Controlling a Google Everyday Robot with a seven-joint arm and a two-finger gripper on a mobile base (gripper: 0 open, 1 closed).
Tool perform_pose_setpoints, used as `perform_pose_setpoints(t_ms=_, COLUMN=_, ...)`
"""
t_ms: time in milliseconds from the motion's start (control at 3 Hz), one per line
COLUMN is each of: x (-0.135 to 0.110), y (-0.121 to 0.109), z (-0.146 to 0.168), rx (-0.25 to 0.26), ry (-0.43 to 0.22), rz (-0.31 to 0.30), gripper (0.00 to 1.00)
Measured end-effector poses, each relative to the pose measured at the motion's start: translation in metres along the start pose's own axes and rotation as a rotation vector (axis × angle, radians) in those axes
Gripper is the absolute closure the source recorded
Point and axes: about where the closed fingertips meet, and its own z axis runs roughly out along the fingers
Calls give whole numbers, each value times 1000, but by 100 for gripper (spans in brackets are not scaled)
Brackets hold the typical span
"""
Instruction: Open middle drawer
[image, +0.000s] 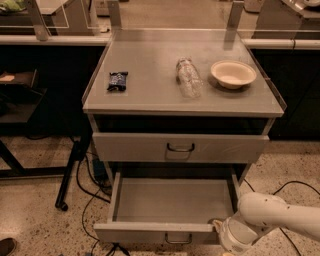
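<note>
The middle drawer (172, 202) is pulled out, and its plain grey inside shows with nothing in it. Its front panel (150, 232) has a small dark loop handle (178, 239) at the bottom edge of the view. My gripper (219, 227) is at the right end of this front panel, by the drawer's front right corner. The white arm (272, 215) reaches in from the lower right. The drawer above (180, 147) is shut, with its own loop handle at the centre.
On the cabinet top (150, 95) lie a dark snack packet (118, 80), a clear plastic bottle on its side (188, 77) and a white bowl (233, 73). Cables (95, 192) and a dark stand leg (70, 170) are on the floor to the left.
</note>
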Motion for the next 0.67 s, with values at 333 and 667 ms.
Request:
perform_pose_setpoints(t_ms=333, x=-4, y=19, z=-14, rx=-1, ry=-22, rz=0, gripper=0)
perform_pose_setpoints(t_ms=667, x=-4, y=50, z=-45, rx=28, ry=-58, rz=29, gripper=0)
